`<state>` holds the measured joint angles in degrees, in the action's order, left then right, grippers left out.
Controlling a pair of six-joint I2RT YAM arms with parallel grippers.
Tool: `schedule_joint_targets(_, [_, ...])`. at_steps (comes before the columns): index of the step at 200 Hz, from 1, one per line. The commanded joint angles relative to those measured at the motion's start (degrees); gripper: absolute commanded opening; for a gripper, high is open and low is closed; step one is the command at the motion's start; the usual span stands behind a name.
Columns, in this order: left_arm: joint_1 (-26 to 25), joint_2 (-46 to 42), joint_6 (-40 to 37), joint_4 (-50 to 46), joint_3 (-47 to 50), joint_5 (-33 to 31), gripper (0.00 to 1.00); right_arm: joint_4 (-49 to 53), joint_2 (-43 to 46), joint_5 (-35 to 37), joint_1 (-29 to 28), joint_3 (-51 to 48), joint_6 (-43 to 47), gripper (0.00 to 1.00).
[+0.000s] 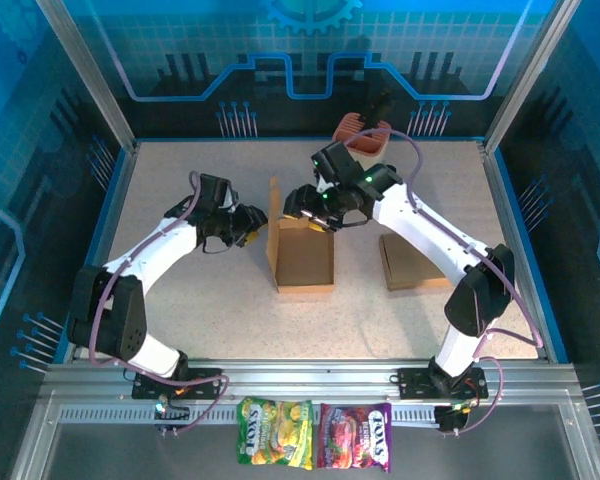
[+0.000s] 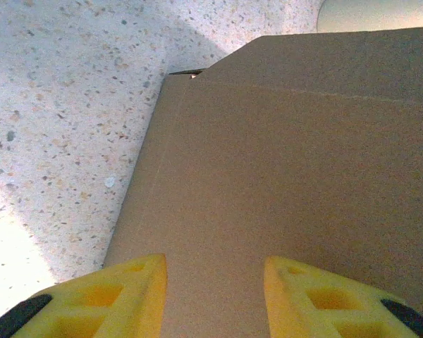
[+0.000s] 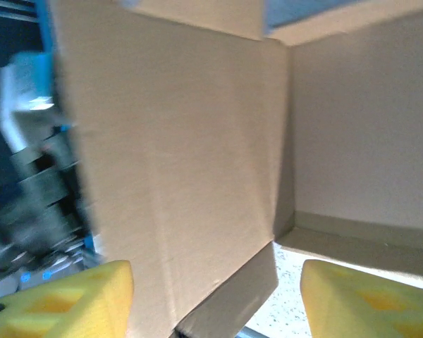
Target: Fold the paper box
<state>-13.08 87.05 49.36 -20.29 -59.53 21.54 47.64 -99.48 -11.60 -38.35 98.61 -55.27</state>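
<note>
The brown paper box (image 1: 302, 258) lies open in the middle of the table, its left flap (image 1: 273, 213) standing upright. My left gripper (image 1: 252, 230) is at the box's left side, just outside that flap. In the left wrist view its yellow fingers (image 2: 130, 289) stand apart, open, with the box's cardboard wall (image 2: 282, 183) close in front of them and nothing between them. My right gripper (image 1: 308, 215) hovers over the box's far edge. Its jaws (image 3: 217, 282) are open wide, with a cardboard panel (image 3: 176, 155) reaching down between them, ungripped.
A second flat cardboard piece (image 1: 412, 262) lies to the right of the box, under the right arm. An orange-brown object (image 1: 365, 135) sits at the back edge. Two snack packets (image 1: 275, 445) (image 1: 355, 450) lie below the table's front rail. Glass walls enclose the speckled table (image 1: 180, 180).
</note>
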Motion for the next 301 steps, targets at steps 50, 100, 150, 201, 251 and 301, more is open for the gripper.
schedule_joint_targets(50, [-3.3, 5.4, -3.6, -3.8, -8.6, 0.8, 0.41, 10.6, -10.2, -1.2, -2.3, 18.2, 3.1, 0.60])
schedule_joint_targets(100, [-4.8, 6.8, -4.9, -4.5, -11.1, 0.4, 0.41, 17.7, -15.5, 2.3, -1.9, 24.7, -0.8, 0.46])
schedule_joint_targets(150, [-5.5, 5.1, -9.1, -8.7, -13.5, -4.0, 0.45, 14.5, -13.8, 4.9, -0.9, 20.5, -9.4, 0.00])
schedule_joint_targets(201, [-5.4, -7.0, -13.9, -18.1, -13.1, -21.9, 0.52, 11.4, -7.6, 15.2, -0.3, 15.0, -27.5, 0.00])
schedule_joint_targets(251, [-5.5, -18.1, -21.1, -18.1, -3.7, -14.1, 0.45, 24.3, -12.9, 23.3, -0.8, 27.5, -39.7, 0.00])
schedule_joint_targets(301, [-9.8, -25.4, -34.5, -8.4, 7.5, -6.2, 0.46, 31.3, -18.8, 22.6, -0.7, 36.3, -41.1, 0.00])
